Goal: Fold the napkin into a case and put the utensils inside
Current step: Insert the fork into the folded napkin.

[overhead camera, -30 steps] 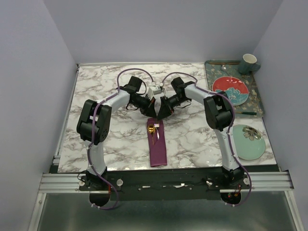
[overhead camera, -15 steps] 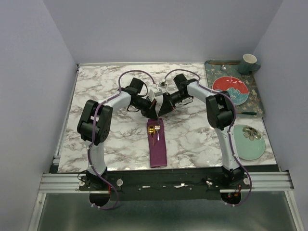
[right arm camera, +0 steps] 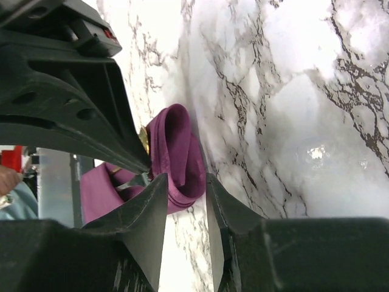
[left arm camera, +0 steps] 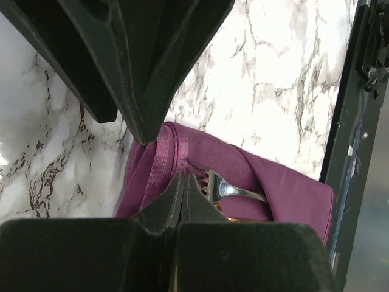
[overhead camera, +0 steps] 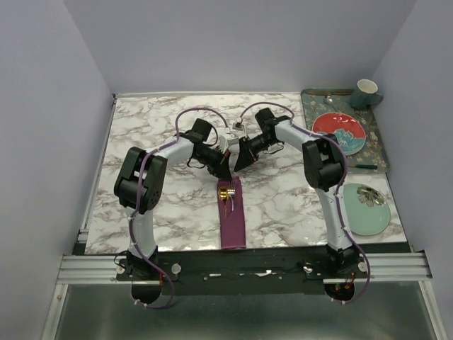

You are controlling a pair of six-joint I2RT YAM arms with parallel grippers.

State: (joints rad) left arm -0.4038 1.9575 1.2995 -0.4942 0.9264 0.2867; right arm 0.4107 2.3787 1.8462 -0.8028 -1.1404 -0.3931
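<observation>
top external view shows one plum-purple case [overhead camera: 233,216], a long narrow folded strip on the marble table [overhead camera: 156,127], its length running from the near edge toward the arm tips. two utensils sit at the case's far end: one gold spoon [overhead camera: 224,192] on the left part of that end and one silver fork [overhead camera: 231,201] just right of it, both lying along the case. in the left wrist view the fork's tines point at the case's mouth and its handle runs under a fold of the cloth. two grippers meet just beyond the case's far end. the left gripper [overhead camera: 226,172] is fully closed: its two fingers are pressed together with the tips at the stitched hem of the case's mouth, right by the tines, and whether any cloth is pinched between them cannot be told. the right gripper [overhead camera: 236,163] stands just beyond and to the right of it, its two fingers a narrow gap apart; the right wrist view shows the rolled far end of the case through that gap, with nothing clamped. well to the right of the case lies one pale green plate [overhead camera: 364,212]. behind the plate, beyond the case's far end, is one tray [overhead camera: 379,145] carrying one red plate [overhead camera: 338,126] and one cup [overhead camera: 366,93].
</observation>
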